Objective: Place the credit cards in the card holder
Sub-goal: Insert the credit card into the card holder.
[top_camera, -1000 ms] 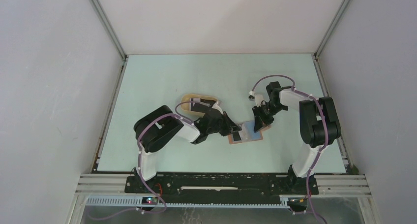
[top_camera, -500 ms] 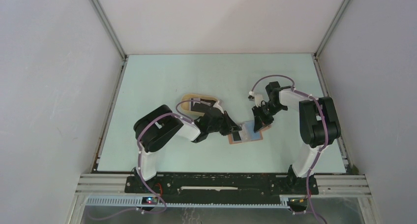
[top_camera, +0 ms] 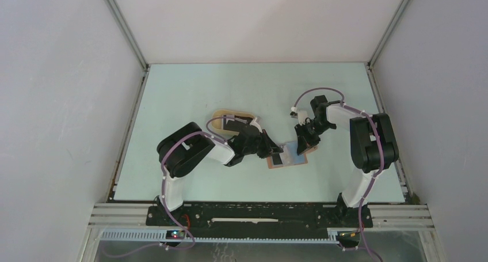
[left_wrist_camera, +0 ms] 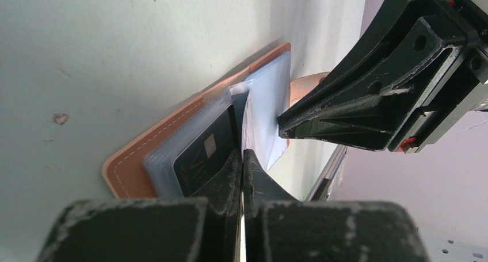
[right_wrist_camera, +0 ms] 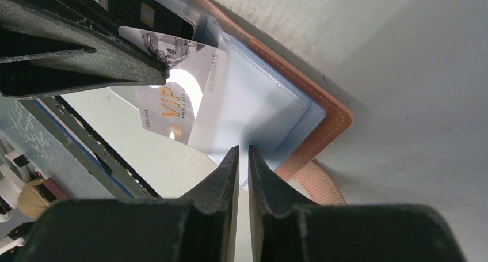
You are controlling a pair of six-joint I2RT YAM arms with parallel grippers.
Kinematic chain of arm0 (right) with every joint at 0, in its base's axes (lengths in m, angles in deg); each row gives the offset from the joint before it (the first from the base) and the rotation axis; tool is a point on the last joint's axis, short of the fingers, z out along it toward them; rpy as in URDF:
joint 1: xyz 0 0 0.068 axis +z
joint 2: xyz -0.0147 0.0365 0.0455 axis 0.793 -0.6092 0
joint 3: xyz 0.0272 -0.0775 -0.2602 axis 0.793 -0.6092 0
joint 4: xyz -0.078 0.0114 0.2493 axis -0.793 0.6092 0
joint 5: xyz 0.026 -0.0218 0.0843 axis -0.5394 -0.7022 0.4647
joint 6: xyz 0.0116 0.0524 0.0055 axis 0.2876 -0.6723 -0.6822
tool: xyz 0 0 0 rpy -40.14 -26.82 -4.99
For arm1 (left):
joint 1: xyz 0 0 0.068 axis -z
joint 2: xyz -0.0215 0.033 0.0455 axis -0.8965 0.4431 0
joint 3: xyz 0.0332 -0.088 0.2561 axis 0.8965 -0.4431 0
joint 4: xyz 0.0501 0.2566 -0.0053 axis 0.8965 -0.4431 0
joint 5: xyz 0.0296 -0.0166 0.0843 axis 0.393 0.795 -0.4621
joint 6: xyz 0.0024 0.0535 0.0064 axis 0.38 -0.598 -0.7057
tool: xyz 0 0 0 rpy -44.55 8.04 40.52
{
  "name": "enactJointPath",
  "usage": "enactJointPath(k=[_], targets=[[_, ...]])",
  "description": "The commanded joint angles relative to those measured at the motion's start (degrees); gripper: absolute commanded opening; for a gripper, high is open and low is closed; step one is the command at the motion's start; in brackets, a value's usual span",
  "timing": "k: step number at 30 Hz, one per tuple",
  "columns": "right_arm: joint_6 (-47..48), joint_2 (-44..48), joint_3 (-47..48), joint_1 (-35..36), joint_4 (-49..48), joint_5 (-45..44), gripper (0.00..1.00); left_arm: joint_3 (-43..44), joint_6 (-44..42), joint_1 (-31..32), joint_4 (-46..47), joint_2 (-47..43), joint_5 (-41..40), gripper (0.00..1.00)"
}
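Note:
The card holder (top_camera: 288,157) lies open on the table, reddish-brown leather (left_wrist_camera: 132,164) outside and light blue pockets (right_wrist_camera: 259,106) inside. A black credit card (left_wrist_camera: 201,158) sits in its left pocket. My left gripper (left_wrist_camera: 242,154) is shut on a silver credit card (right_wrist_camera: 172,95), whose far end is inside a clear pocket at the fold. My right gripper (right_wrist_camera: 242,152) pinches the edge of the blue pocket leaf on the right half, near the snap tab (right_wrist_camera: 316,184). In the top view the left gripper (top_camera: 270,150) and right gripper (top_camera: 303,143) meet over the wallet.
An oval beige tray (top_camera: 221,115) sits behind the left gripper, with dark cards (top_camera: 239,122) in it. Enclosure walls ring the pale green table (top_camera: 190,95). The two grippers' fingers are close together over the wallet.

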Motion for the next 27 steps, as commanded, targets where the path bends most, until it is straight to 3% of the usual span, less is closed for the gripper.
enactJointPath(k=[1,18,23,27], targets=[[-0.1,0.6,1.4,0.5,-0.9,-1.8,0.18,-0.5,-3.5,0.6,-9.1,2.7,2.1,0.0],[0.3,1.1,1.8,0.4,-0.4,-1.1,0.21,2.7,-3.2,0.4,-8.3,5.4,1.9,0.0],[2.1,5.0,2.2,0.0,0.8,0.1,0.33,1.5,-2.9,0.1,-6.1,5.7,1.6,0.02],[6.0,11.2,0.9,0.4,0.8,3.7,0.35,0.5,-2.9,-0.2,-3.3,5.7,1.7,0.06]])
